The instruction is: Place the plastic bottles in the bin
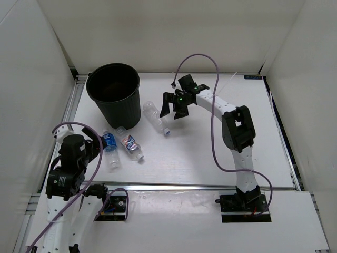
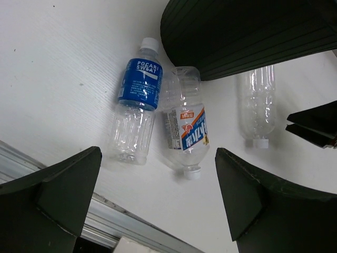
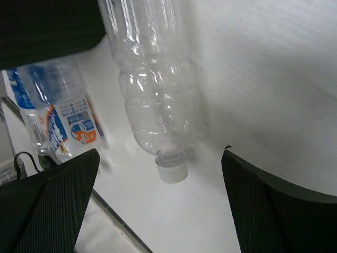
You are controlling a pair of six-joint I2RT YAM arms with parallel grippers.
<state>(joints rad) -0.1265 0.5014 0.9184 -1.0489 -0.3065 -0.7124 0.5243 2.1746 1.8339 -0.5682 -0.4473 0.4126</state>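
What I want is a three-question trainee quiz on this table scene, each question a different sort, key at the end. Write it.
1. True or false: the plain clear bottle stands upright.
2. Multiple choice: relative to the bin, where is the blue-label bottle? A, inside it. B, outside it, on the table beside the red-white-blue-label bottle. C, balanced on its rim.
3. Short answer: which bottle lies closest to the right claw?

Key: 1, false, it lies on its side. 2, B. 3, the plain clear bottle.
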